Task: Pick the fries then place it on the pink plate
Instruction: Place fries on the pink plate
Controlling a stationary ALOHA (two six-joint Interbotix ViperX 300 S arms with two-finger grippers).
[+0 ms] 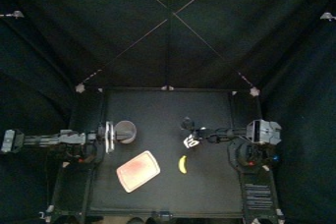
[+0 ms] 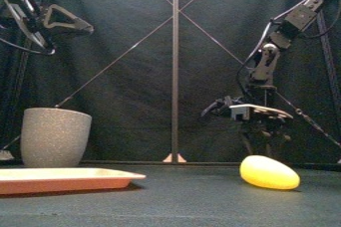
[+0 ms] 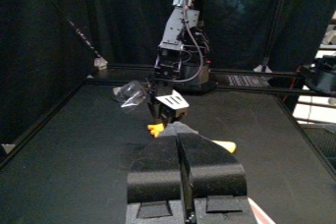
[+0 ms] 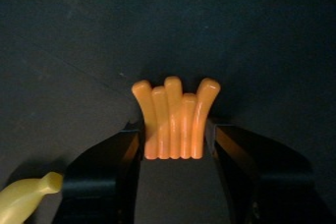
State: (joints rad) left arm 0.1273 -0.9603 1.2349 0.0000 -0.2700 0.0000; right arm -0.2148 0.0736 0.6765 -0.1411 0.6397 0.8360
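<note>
The orange fries [image 4: 175, 120] stand upright between the jaws of my right gripper [image 4: 178, 154], which is shut on them. In the top view this gripper [image 1: 194, 140] hangs right of the table's middle, and the front view shows it [image 2: 248, 111] held low over the surface. The pink plate [image 1: 138, 172] lies bare near the front, to the left of the fries and lower down; it is also visible in the front view [image 2: 67, 178]. My left gripper [image 3: 186, 169] rests at the table's left side, its jaws shut and holding nothing.
A yellow banana [image 1: 184, 164] lies on the table between the plate and my right gripper, large in the front view [image 2: 269, 172]. The grey speckled cup [image 1: 126, 130] stands behind the plate, close to my left gripper.
</note>
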